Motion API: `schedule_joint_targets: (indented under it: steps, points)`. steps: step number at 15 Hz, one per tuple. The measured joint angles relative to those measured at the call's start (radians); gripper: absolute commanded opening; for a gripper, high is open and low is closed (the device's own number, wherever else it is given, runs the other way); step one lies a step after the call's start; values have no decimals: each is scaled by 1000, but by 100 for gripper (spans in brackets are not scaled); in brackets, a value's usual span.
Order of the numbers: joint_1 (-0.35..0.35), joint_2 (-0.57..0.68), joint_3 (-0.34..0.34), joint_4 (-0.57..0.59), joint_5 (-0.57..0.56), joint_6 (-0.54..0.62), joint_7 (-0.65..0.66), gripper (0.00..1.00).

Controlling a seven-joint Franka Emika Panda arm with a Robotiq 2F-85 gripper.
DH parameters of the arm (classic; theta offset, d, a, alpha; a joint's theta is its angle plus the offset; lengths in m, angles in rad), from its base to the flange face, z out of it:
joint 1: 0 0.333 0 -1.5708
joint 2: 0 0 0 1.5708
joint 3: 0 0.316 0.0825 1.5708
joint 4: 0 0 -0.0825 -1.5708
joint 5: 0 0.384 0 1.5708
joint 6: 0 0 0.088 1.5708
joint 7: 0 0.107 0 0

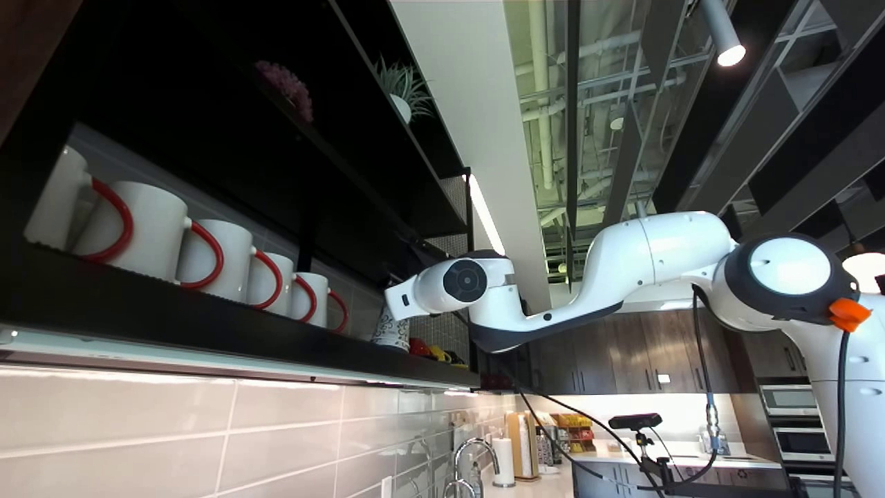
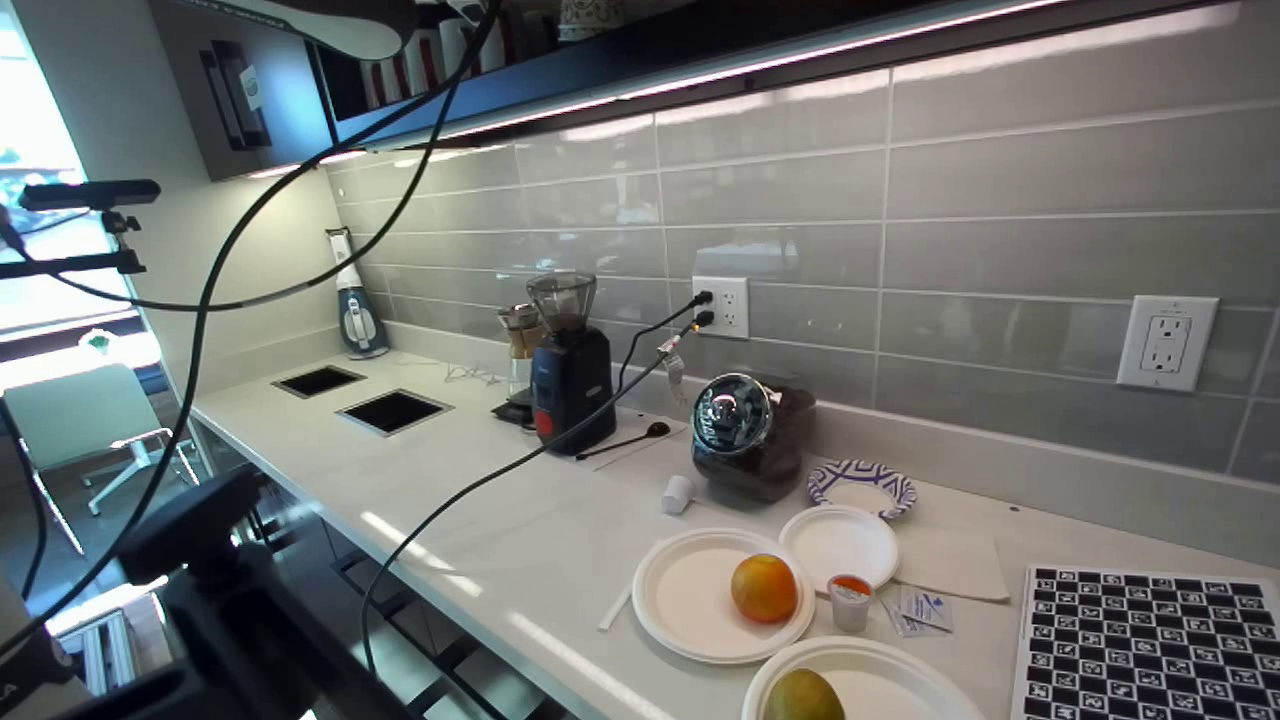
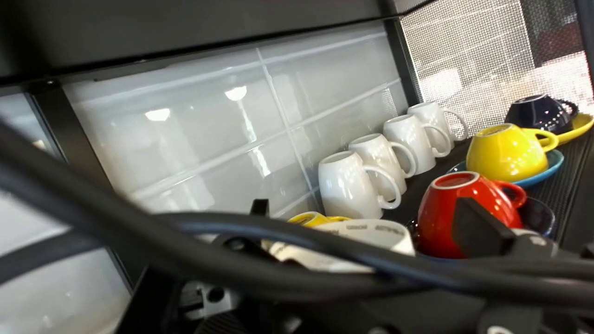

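White, dark-patterned and most likely glazed ceramic: the mug (image 1: pixel 392 333) is seen on the shelf (image 1: pixel 228 318), with the red-handled mugs (image 1: pixel 231 263) lined up toward its 10 o'clock in an exterior view. In the wrist view it is found toward 5 o'clock of centre, partly hidden by black cables (image 3: pixel 93 199).

Gripper (image 3: pixel 363 206): fingers (image 3: pixel 480 229) are spread, one placed at the mug's 10 o'clock, one at 3. Nothing is seen to be pinched. A gap is seen between mug and finger at 3 o'clock; at 10, contact cannot be told.

Around it: red cup (image 3: pixel 438 222) at 3 o'clock, overlapped in view by that finger; yellow cup (image 3: pixel 508 153) at 2; white cups (image 3: pixel 376 155) ranged from 12 to 1.

Handling (judged): a stiff wall is expected, with no give; weight is rated moderate, and contents cannot be made out. Glaze is taken to be slippery, the rim brittle and easily chipped. Hold is best taken across the body, on opposite walls below the rim, with force kept modest. A pinch on the rim alone is advised against. No handle is shown, so none is counted on. Clearance is to be watched at 3 o'clock, where the red cup is most readily knocked.
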Motion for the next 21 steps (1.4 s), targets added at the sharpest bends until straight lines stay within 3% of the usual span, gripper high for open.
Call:
schedule_joint_targets:
  steps: [7,13,17,21]
  points:
    - [21,-2,35,3,68,-1,70,100]
    - [36,-45,58,9,158,-70,79,100]
    - [53,-85,84,6,252,-190,76,100]
    - [84,-116,111,0,439,-329,68,100]
